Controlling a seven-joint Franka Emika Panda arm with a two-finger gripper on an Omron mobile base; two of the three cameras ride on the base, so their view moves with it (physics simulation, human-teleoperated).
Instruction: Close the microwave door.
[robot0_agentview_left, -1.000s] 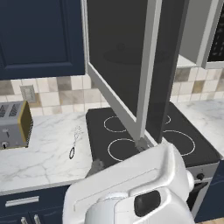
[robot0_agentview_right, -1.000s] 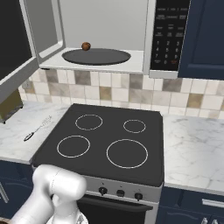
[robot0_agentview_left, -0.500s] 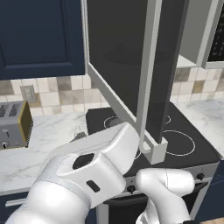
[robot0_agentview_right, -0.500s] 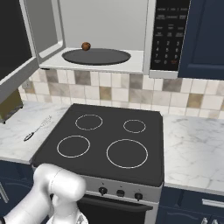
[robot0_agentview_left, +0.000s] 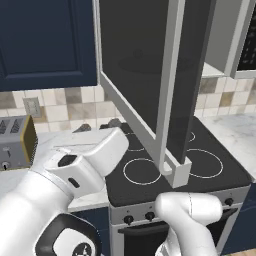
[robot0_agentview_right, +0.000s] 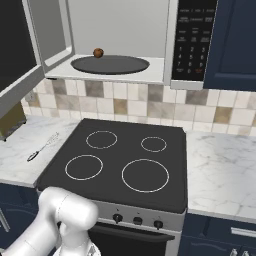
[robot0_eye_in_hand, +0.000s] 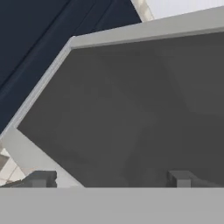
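Note:
The microwave door (robot0_agentview_left: 135, 75) stands swung wide open toward me, a dark smoky glass panel in a light grey frame, with its long grey bar handle (robot0_agentview_left: 170, 85) on the free edge. In the right base view the door (robot0_agentview_right: 12, 45) shows at the left edge and the microwave (robot0_agentview_right: 192, 40) with its black button panel hangs above the stove. In the hand view my gripper (robot0_eye_in_hand: 111, 179) is open and faces the door's glass (robot0_eye_in_hand: 131, 109) from close by, with the fingertips (robot0_eye_in_hand: 41, 179) wide apart and nothing between them. My white arm (robot0_agentview_left: 80, 167) reaches up at the lower left, below the door.
A black stove (robot0_agentview_right: 120, 160) lies under the microwave. A small brown round thing (robot0_agentview_right: 98, 52) sits on the turntable plate (robot0_agentview_right: 110, 64) inside. A silver toaster (robot0_agentview_left: 15, 142) and a whisk (robot0_agentview_right: 42, 148) are on the left counter. Navy cabinets (robot0_agentview_left: 45, 40) flank the microwave.
My arm has swung from low centre up and to the left in the left base view, toward the door. The door has not visibly moved.

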